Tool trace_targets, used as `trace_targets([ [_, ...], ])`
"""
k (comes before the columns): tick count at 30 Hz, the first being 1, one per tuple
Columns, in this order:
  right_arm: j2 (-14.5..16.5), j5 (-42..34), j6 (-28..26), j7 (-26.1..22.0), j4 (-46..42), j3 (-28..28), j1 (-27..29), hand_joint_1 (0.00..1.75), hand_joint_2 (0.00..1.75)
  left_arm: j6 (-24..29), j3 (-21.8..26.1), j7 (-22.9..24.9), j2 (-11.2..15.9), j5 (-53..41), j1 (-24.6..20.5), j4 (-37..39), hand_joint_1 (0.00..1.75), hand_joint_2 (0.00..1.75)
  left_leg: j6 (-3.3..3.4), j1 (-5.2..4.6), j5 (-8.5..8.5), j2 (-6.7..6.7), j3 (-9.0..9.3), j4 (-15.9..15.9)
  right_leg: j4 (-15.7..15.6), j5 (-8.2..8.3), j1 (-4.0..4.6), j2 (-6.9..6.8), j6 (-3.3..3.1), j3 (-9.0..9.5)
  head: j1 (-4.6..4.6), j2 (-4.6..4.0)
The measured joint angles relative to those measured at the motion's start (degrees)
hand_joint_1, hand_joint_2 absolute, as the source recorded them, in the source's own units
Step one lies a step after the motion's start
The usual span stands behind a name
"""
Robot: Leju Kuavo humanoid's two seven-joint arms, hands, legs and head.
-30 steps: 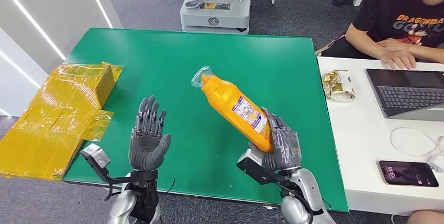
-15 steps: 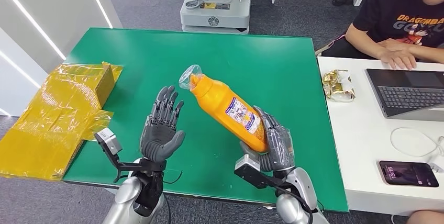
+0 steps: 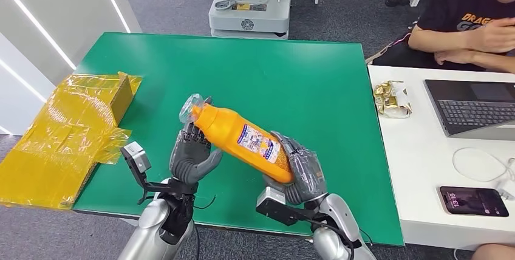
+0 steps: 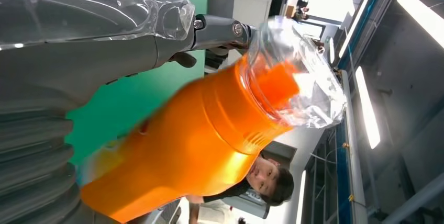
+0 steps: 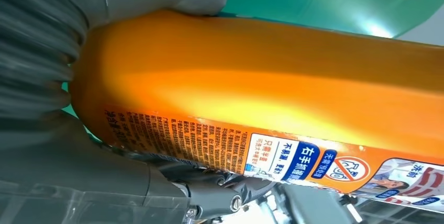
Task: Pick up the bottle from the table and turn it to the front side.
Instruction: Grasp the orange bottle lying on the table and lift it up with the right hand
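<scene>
A green table (image 3: 285,71) fills the middle of the head view, set on grey carpet. At its left edge lies a cardboard box wrapped in crinkled yellow film (image 3: 64,132), partly hanging over the table's side. Beyond the far edge of the table stands a white machine base (image 3: 250,2). To the right, touching the green table, is a white desk (image 3: 419,169) holding a crumpled gold wrapper (image 3: 392,98), an open laptop (image 3: 470,108), a white cable (image 3: 480,163) and a phone (image 3: 474,201) with a lit screen. A person in a black T-shirt (image 3: 470,26) sits behind that desk, one hand raised.

Near the front edge of the table, the left hand (image 3: 193,153) is raised with its fingers spread and curved upward. It sits under the neck end of the orange bottle (image 3: 240,140); its fingertips appear to touch the bottle near the cap, but a closed grip cannot be made out. In the left wrist view, a finger stretches alongside the bottle's neck.

The bottle is lifted above the table and tilted, its clear cap (image 3: 189,107) pointing up and left, its printed label facing up.

The right hand (image 3: 300,172) wraps around the bottle's base, fingers and thumb clasped firmly on either side.
</scene>
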Motion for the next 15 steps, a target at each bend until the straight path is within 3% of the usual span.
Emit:
trace_targets([
  [15, 0.60, 3.63, 7.00, 0.45, 0.02, 0.83, -0.35, 1.75, 1.75, -0.12, -0.29, 0.56, 0.00, 0.69, -1.26, 2.29, 0.00, 1.75, 0.00, 0.00, 0.00, 0.01, 0.00, 0.00, 0.00, 0.00, 0.00, 0.01, 0.00, -0.01, 0.01, 0.00],
])
